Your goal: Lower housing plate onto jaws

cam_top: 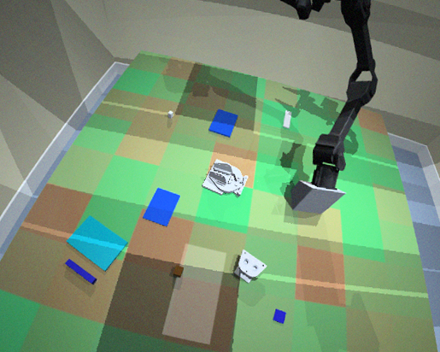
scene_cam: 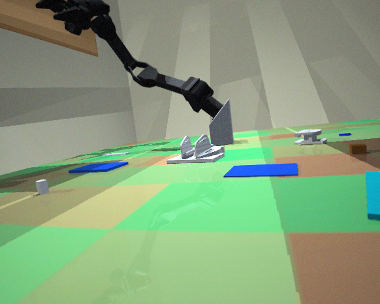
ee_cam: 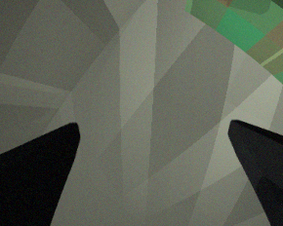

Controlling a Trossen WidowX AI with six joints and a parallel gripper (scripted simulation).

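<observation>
reaching the white plate with two holes (cam_top: 251, 260) (scene_cam: 308, 132), likely the housing plate, means a long swing down the top view: it sits on its stand (cam_top: 243, 275) (scene_cam: 310, 142), beyond the mount (cam_top: 317, 201) (scene_cam: 225, 130) from the raised pincer (cam_top: 292, 7) (scene_cam: 46, 11) (ee_cam: 154, 128). its long axis slants from upper left to lower right there. the pincer's tips stand wide apart, nothing between them; this lone arm must turn toward it.

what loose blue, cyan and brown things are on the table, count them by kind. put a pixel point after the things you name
flat blue rectangles (cam_top: 223, 123) (cam_top: 161, 207) (scene_cam: 98, 167) (scene_cam: 261, 170): 2
dark blue bar (cam_top: 81, 271): 1
small dark blue square (cam_top: 279, 316) (scene_cam: 345, 134): 1
cyan slab (cam_top: 97, 244) (scene_cam: 373, 196): 1
small brown block (cam_top: 178, 271) (scene_cam: 358, 149): 1
total: 6
</observation>
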